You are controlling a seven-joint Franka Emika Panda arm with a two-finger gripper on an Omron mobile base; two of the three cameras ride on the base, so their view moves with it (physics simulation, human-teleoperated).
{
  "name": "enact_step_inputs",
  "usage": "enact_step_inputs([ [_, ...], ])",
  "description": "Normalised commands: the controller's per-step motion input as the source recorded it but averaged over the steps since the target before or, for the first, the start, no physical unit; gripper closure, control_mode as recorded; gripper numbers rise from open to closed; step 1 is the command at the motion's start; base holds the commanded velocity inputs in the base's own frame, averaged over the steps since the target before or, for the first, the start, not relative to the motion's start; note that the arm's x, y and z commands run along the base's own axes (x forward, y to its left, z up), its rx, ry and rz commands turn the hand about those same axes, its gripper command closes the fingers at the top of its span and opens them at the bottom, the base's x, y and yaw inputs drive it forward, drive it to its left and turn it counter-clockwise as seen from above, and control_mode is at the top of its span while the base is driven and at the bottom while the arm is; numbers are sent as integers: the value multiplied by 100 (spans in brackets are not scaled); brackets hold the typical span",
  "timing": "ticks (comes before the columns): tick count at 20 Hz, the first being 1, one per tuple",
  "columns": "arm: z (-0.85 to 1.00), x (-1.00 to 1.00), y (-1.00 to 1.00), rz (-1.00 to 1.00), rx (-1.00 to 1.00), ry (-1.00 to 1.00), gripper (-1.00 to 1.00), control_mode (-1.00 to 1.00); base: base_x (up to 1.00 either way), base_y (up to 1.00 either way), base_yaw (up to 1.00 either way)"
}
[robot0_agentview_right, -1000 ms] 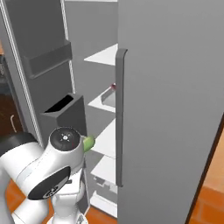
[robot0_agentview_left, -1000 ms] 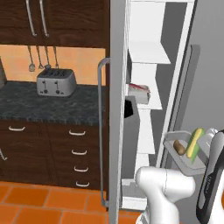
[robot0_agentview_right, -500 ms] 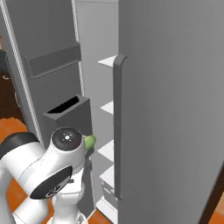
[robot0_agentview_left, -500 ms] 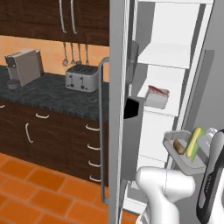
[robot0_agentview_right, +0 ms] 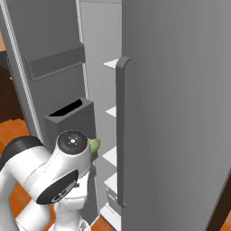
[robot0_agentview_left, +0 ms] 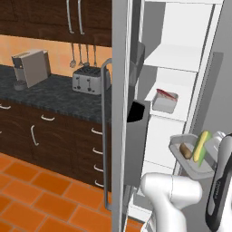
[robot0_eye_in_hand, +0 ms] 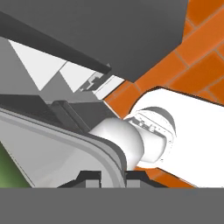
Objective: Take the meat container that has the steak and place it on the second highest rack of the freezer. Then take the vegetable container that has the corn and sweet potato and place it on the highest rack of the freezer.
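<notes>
Counter (robot0_agentview_left: 41,97) at far left w/ coffee maker (robot0_agentview_left: 31,68) and toaster (robot0_agentview_left: 87,80). Freezer door (robot0_agentview_left: 118,113) open, handle (robot0_agentview_left: 105,136) facing camera. Meat container (robot0_agentview_left: 165,100) w/ steak on mid-height shelf inside. Veg container (robot0_agentview_left: 192,156) w/ sweet potato (robot0_agentview_left: 186,151) and corn (robot0_agentview_left: 201,146) held up in front of the shelves, lower right. Gripper (robot0_eye_in_hand: 110,178) fingers narrow, clamped on container rim.

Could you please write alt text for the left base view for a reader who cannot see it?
A grey vegetable container with corn and a sweet potato is held up before the open freezer, where a meat container sits on a white rack. Left, a toaster stands on a dark counter.
</notes>
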Motion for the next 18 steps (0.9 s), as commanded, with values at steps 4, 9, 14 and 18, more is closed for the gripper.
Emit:
enact_step_inputs([
  [4,27,2,0,1,0,-1,100,-100,0,0,0],
  [9,75,40,0,0,0,0,100,-100,0,0,0],
  [14,96,30,0,0,0,0,100,-100,0,0,0],
  [18,93,13,0,-1,3,-3,100,-100,0,0,0],
])
